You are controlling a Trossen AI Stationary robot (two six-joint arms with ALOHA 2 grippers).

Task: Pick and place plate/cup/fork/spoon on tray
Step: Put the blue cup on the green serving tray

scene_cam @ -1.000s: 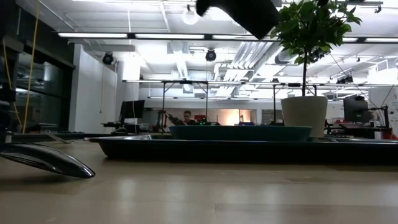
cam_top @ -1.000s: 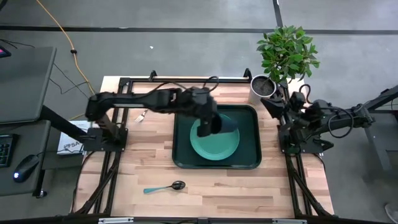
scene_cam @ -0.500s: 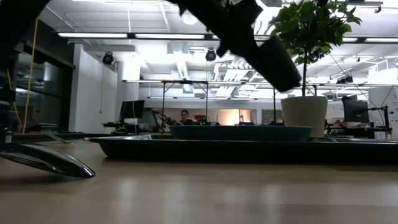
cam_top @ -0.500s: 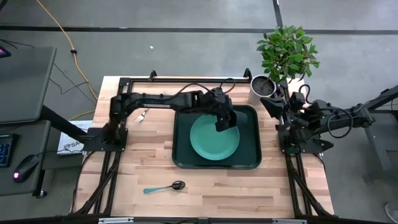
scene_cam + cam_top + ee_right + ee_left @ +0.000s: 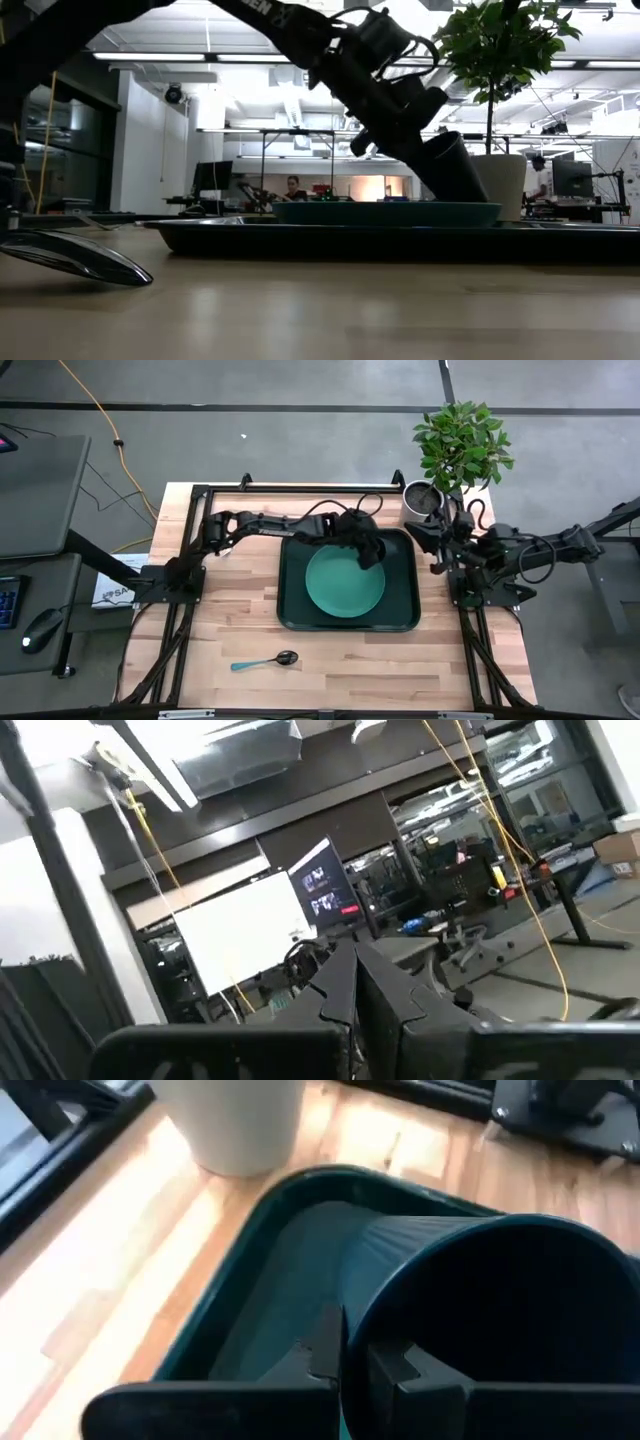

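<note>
left wrist view shows the left gripper (image 5: 355, 1365) pinched on the rim of the black cup (image 5: 490, 1320), which tilts over the far right corner of the dark green tray (image 5: 400, 615). the cup's base seems just above the tray floor, though contact is hard to judge. the teal plate (image 5: 340, 585) lies in the tray. the spoon (image 5: 265, 661) rests on the wood near the front edge. the right gripper (image 5: 355, 990) moves closed and empty high above the table's right side.

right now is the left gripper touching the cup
Touching. In the left wrist view the left gripper is shut on the rim of the cup, its wall pinched between the fingers; the low view shows the cup hanging tilted from it.
</note>
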